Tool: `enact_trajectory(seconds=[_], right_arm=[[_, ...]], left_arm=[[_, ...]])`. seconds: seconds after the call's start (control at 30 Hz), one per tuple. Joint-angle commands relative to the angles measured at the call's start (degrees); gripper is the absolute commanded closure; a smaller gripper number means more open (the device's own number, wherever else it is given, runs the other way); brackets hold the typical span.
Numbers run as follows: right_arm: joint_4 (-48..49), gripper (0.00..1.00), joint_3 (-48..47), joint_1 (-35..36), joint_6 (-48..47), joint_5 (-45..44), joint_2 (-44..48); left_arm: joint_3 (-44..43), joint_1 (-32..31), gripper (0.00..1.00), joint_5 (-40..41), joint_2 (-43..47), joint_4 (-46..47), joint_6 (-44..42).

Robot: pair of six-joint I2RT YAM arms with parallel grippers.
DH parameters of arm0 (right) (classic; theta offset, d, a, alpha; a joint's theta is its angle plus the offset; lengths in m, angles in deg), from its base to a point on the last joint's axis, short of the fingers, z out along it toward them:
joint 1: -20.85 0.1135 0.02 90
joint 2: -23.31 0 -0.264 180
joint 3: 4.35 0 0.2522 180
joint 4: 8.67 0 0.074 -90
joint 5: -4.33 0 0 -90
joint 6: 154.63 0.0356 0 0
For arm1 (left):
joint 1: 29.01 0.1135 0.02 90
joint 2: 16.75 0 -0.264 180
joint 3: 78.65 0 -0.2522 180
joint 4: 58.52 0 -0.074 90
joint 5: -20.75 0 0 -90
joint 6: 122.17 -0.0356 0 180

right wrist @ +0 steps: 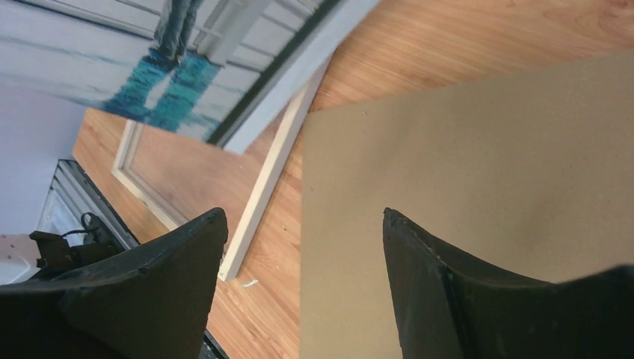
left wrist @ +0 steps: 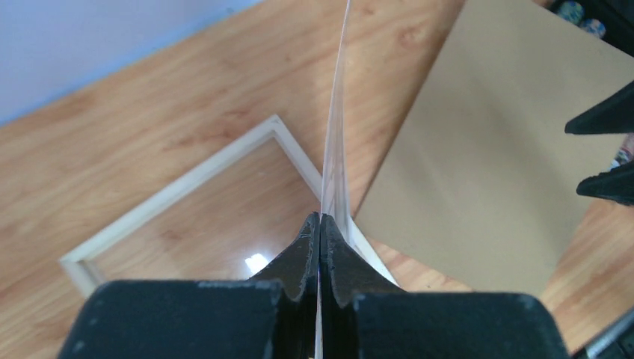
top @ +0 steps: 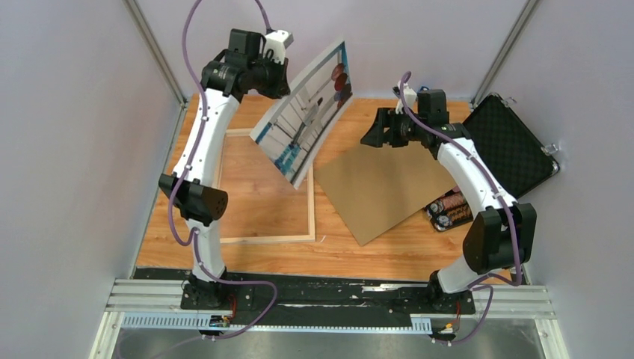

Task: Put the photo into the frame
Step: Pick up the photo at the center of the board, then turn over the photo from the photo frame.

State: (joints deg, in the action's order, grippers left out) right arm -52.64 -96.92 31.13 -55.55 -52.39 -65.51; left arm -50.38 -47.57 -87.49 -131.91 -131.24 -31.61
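Frame (top: pixel 266 238) lies flat holding nothing, photo (top: pixel 306 123) pinched above by left gripper (left wrist: pixel 320 224)

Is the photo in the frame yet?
Not yet. The left gripper holds the photo up in the air, above the frame lying flat.

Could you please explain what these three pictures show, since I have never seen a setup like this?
The overhead picture looks down on two robot arms bolted at the near edge of a wooden table. The other two pictures come from small cameras on each arm's wrist, so the black shapes at the bottom are that arm's own jaws. The left gripper is shut on the photo, holding it up in the air, tilted. Below it the frame lies flat. Beside the frame lies a brown backing board. The right gripper hangs open above that board, holding nothing. An open black case sits at the far right.
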Motion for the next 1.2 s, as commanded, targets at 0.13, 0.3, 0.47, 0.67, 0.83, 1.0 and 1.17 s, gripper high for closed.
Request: enact_trajectory(seconds=[0.13, 0.3, 0.47, 0.67, 0.83, 1.0, 1.17], right_arm=[[3.9, 0.26, -3.7, 1.2, 5.2, 2.3, -0.8], [4.9, 0.26, -2.3, 1.3, 5.8, 3.2, 0.0], [7.3, 0.25, -0.8, 1.2, 8.1, 5.8, 1.1], [11.6, 0.22, 2.2, 1.1, 13.2, 11.7, 1.0], [15.1, 0.19, 4.8, -0.3, 18.5, 14.0, -0.1], [17.1, 0.18, 6.9, -1.9, 22.4, 14.9, -0.4], [19.6, 0.18, 9.6, -3.2, 26.1, 15.9, -1.0]], left_arm=[[-8.2, 0.1, 1.0, 11.4, 6.5, -6.6, -6.4], [0.5, -2.8, 1.0, 14.1, 10.1, -4.5, -7.5], [15.3, -8.7, 1.0, 17.2, 13.5, 2.9, -5.7], [24.6, -15.4, 1.0, 21.2, 13.9, 6.9, -3.2], [26.6, -18.4, 1.0, 19.0, 11.4, 7.3, 1.0], [31.8, -19.7, 1.0, 15.0, 9.8, 11.0, 5.3], [37.1, -22.5, 1.0, 15.0, 9.1, 17.0, 8.5]])
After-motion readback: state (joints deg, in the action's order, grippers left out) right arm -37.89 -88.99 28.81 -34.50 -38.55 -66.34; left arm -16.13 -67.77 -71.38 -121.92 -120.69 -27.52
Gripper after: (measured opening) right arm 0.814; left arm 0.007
